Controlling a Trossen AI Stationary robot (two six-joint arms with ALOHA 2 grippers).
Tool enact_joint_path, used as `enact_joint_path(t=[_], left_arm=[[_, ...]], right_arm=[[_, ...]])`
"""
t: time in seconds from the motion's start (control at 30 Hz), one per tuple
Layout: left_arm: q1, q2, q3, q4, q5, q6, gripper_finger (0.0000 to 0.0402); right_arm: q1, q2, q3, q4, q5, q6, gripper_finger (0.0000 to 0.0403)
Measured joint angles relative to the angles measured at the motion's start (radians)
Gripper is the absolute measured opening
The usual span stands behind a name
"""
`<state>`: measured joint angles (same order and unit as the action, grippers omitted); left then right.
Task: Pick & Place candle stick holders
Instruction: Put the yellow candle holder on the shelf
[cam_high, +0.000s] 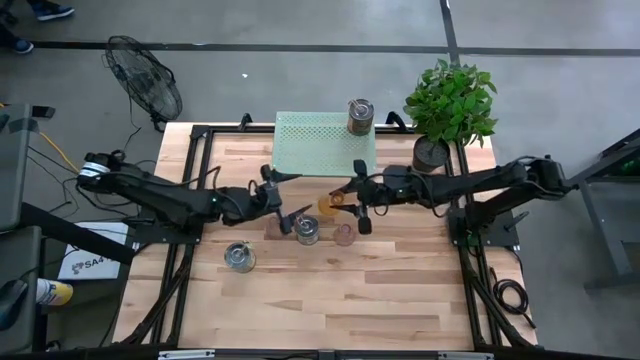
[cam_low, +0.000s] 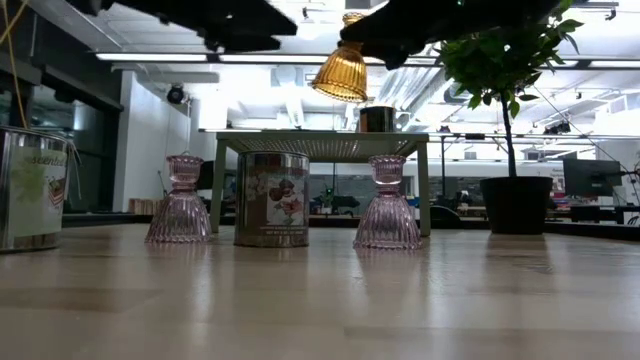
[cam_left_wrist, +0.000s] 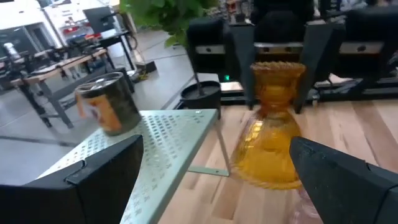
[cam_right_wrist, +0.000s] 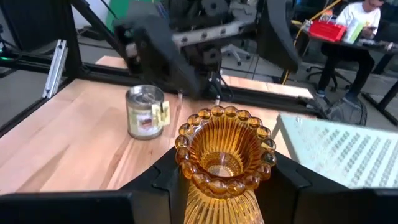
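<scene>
So, 1 metal holder (cam_high: 360, 116) sits on the green stand (cam_high: 310, 150); right gripper (cam_high: 338, 200) clamps the amber holder (cam_low: 344, 72) aloft; left gripper (cam_high: 283, 203) gapes empty; 4 holders wait on the table (cam_high: 400, 290).

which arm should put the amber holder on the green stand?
Left. The right claw is handing it the amber holder, lifted beside the green stand. The left claw is open and empty, by the pink holders.

The floor (cam_high: 300, 70) is grey, with dark lines across it. A black fan (cam_high: 145, 78) stands on it by the wooden table (cam_high: 330, 290). Long ceiling lights (cam_low: 160, 57) glow white. Far desks (cam_left_wrist: 50, 68) fill the room (1 person (cam_right_wrist: 357, 25) sits at one).
</scene>
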<state>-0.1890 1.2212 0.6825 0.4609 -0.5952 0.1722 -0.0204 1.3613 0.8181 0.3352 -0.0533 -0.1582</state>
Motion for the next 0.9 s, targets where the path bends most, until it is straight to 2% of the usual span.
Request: enact_joint_path(t=[0.13,0.3,0.57,0.9], left_arm=[[0.003,0.038,0.03,0.004,0.012,0.007,0.0399],[0.041,0.077,0.052,-0.001,0.115,-0.025,0.0399],[0.066,0.096,0.06,-0.015,0.185,-0.072,0.0399],[0.066,0.129,0.059,0.002,0.188,-0.098,0.0399]], right_arm=[[0.0,0.029,0.039,-0.001,-0.006,-0.03,0.0138],[0.0,0.088,0.094,-0.004,-0.017,-0.059,0.0138],[-0.009,0.146,0.154,-0.019,-0.019,-0.079,0.0138],[-0.019,0.146,0.171,0.001,-0.05,-0.086,0.0138]])
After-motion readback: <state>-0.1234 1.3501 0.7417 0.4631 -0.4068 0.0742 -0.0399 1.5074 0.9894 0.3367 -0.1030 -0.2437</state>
